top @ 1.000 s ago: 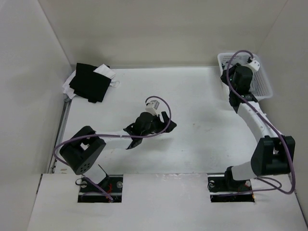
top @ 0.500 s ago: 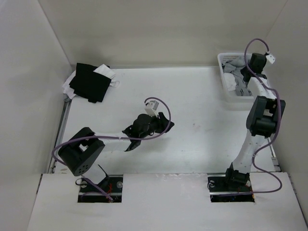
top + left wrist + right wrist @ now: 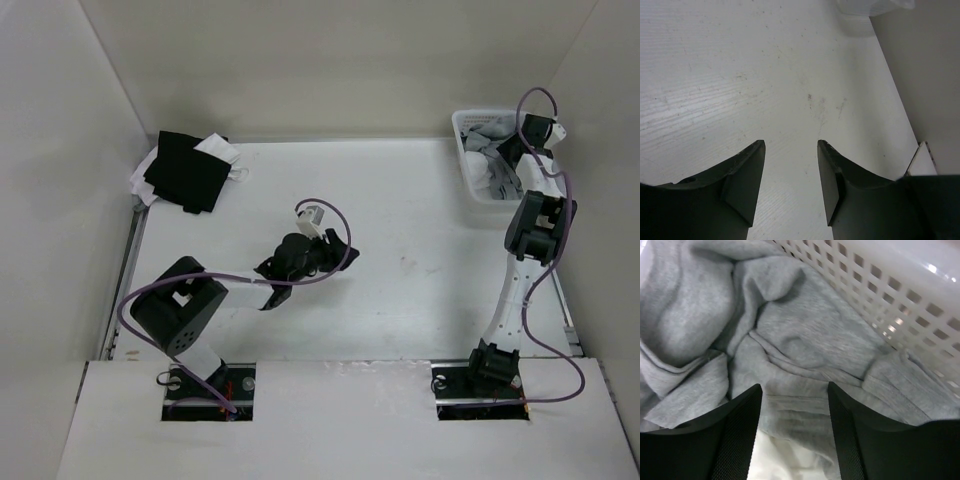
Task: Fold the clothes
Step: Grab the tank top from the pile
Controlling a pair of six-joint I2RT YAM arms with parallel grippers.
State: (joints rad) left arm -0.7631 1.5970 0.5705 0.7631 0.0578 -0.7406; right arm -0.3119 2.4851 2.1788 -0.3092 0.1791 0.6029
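Grey knit fabric fills the right wrist view: the grey shirt [image 3: 805,335] lies bunched in the white perforated basket [image 3: 890,285] at the far right corner of the table [image 3: 715,60], rumpled into deep folds, with a white cloth [image 3: 785,460] showing under its near edge. By the look of it, it is light, limp and a little stretchy. It should drape and sag as soon as it is lifted, and a shallow pinch could slide off or catch the white layer as well. The raised ridge of fabric just ahead of the fingertips looks like the place to bite, deep enough to gather a proper fold of grey only.

The right gripper [image 3: 794,390] hangs over the basket, arm stretched up and forward, claws pointing down into the pile, parted, with nothing between them. Whether the tips touch the cloth I cannot tell.

The left gripper [image 3: 790,145] is out over mid-table, elbow bent and forearm angled right, its claws parted and empty.
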